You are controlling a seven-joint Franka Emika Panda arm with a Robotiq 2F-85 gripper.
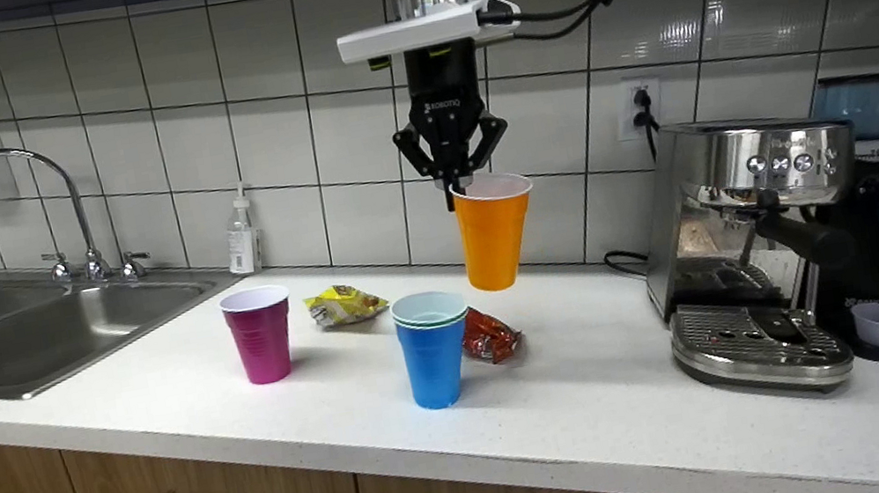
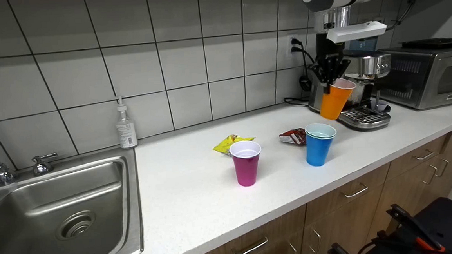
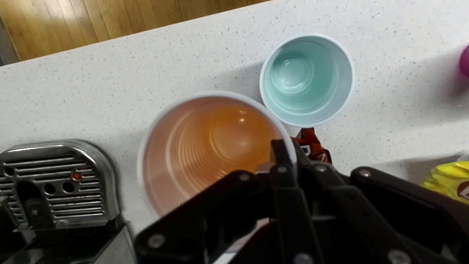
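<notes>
Gripper (image 1: pixel 457 188): clenched on the rim of the orange cup (image 1: pixel 496 239);
Orange cup: I see it up over the counter (image 1: pixel 597 390), leaning a little;
Red packet (image 1: pixel 494 338): at that cup's six o'clock in an exterior view;
Blue cups (image 1: pixel 434 365): nested, upright, at seven, partly hiding the packet;
Magenta cup (image 1: pixel 262 339): well apart, between eight and nine.
</notes>
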